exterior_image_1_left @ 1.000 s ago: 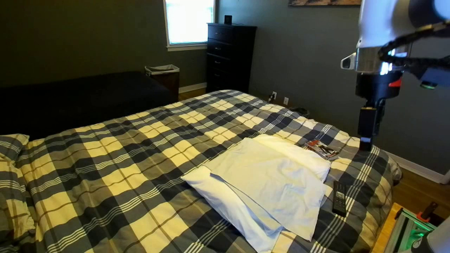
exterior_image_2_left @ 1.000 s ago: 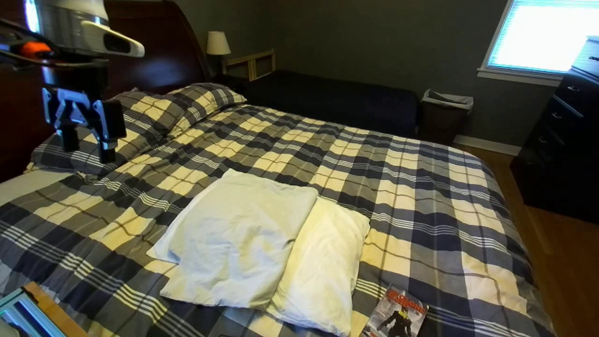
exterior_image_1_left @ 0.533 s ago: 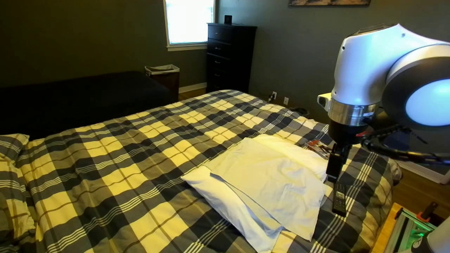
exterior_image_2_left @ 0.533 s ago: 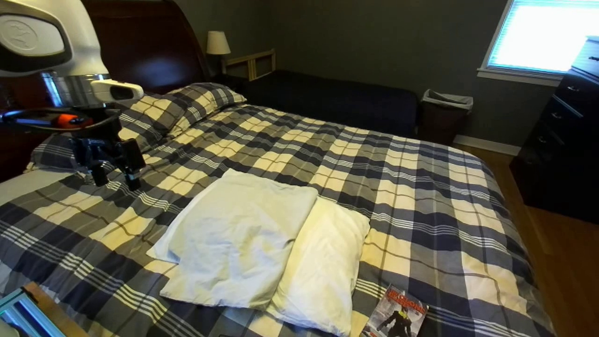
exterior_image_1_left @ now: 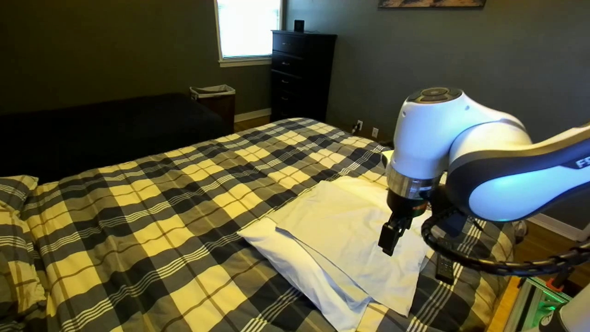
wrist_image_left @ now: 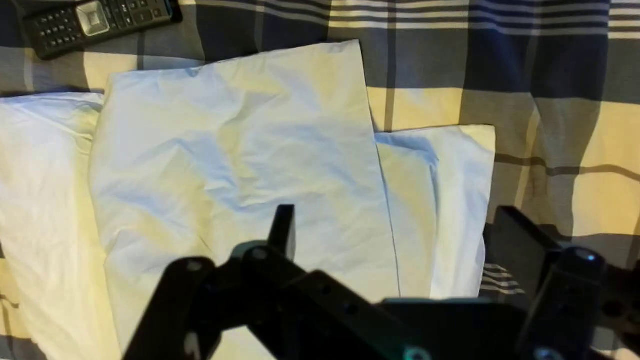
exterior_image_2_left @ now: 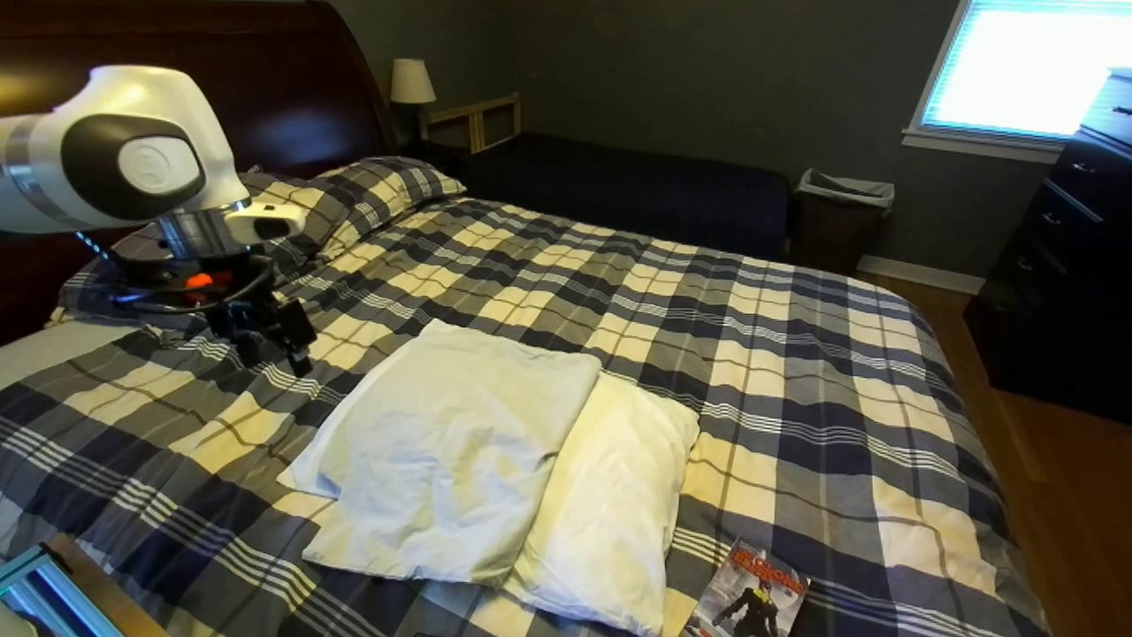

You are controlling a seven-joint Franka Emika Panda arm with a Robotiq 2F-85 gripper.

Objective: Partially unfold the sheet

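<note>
In the wrist view we see the gripper with its jaws spread wide. Below them lies the sheet, folded in layers on the plaid bedspread; a side edge of its pale upper layer runs between the jaws, and a narrow, whiter strip of cloth shows there too, towards the right-hand finger. Broader white cloth lies well left of the jaws. We find the remote control far off to their upper left.

In an exterior view the robot arm holds the jaws tilted downward over the sheet, and we see them edge-on. To their right, the arm's black cable crosses in front of the remote control. Well behind the jaws stand a chest of drawers and a laundry hamper.

In an exterior view, plaid pillows and a wooden headboard are behind the jaws. We see the jaws hanging in the air, apart from the sheet, which lies to their lower right. Farther that way is an illustrated booklet.
</note>
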